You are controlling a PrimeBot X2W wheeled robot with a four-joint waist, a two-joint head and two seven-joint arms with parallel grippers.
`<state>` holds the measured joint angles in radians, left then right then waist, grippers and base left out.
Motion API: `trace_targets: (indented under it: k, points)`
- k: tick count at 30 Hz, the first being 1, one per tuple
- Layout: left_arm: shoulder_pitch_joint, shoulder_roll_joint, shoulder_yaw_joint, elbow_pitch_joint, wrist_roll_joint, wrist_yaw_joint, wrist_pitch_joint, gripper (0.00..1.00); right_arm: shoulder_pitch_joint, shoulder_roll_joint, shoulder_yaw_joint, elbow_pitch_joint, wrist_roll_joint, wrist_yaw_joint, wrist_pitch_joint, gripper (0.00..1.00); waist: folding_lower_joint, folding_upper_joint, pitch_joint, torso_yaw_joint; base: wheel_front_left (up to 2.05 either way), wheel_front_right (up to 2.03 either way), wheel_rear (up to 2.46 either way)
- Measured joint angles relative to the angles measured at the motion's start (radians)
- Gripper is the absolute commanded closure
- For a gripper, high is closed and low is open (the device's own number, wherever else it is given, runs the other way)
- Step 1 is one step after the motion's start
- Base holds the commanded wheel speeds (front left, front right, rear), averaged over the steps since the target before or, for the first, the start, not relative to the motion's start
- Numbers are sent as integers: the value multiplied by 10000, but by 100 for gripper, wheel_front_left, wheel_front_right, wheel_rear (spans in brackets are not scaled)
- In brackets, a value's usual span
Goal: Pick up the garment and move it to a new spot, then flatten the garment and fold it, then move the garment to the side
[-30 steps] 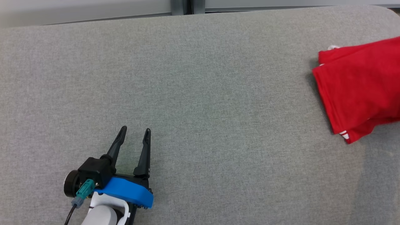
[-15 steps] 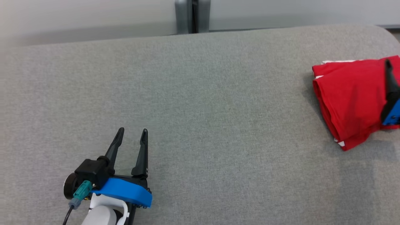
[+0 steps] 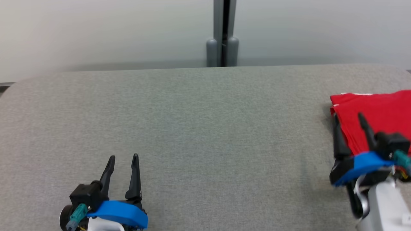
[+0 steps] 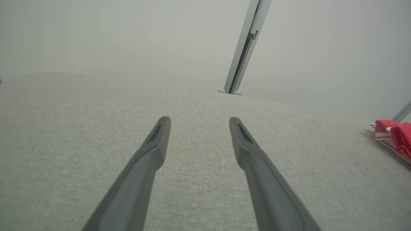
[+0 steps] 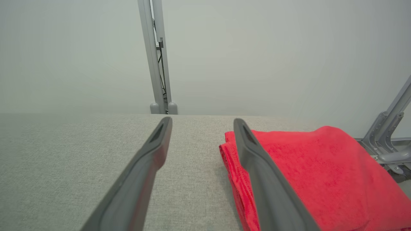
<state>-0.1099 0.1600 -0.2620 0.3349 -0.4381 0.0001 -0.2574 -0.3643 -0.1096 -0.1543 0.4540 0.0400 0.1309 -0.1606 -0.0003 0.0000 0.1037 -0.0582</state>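
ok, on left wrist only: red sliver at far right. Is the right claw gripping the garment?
Observer: No. The right claw is open and grips nothing. It straddles the left edge of the red garment.
Operator: Folded or bunched?
Observer: Folded. The right wrist view shows a smooth top over stacked layers along that edge.
Operator: Whole thing in the head view?
Observer: No, it runs off that view's right side.
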Motion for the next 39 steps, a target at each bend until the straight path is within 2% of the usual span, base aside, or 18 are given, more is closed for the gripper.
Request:
trace_targets:
  k: [3, 6, 9, 14, 21, 39]
  points:
    - [258, -15, 88, 56, 115, 113, -17, 0, 824, 412, -38, -324, -36, 0, -276, 0, 0, 0, -187, 216, 0, 0, 0]
    - [489, -105, 201, 50, 119, 176, -29, 0, 1519, 556, 31, -558, 56, 0, -449, 0, 0, 0, -305, 381, 0, 0, 0]
    - [676, -171, 280, 13, 140, 178, -40, 0, 2065, 558, 531, -604, 612, -2, -594, 0, 0, 0, -404, 535, 0, 0, 0]
    - [985, -267, 523, -186, 247, 226, -40, 0, 2619, 600, 1388, -558, 874, 0, -738, 0, 1, 0, -523, 678, 0, 0, 0]
    - [1280, -307, 642, -330, 598, 343, -42, 0, 2757, 598, 1651, -568, 1227, -2, -888, 0, 1, 0, -597, 693, 0, 0, 0]
    - [1309, -418, 788, -247, 773, 13, -42, 0, 2749, 596, 1661, -470, 1306, -2, -980, 0, 2, 0, -624, 585, 0, 0, 0]
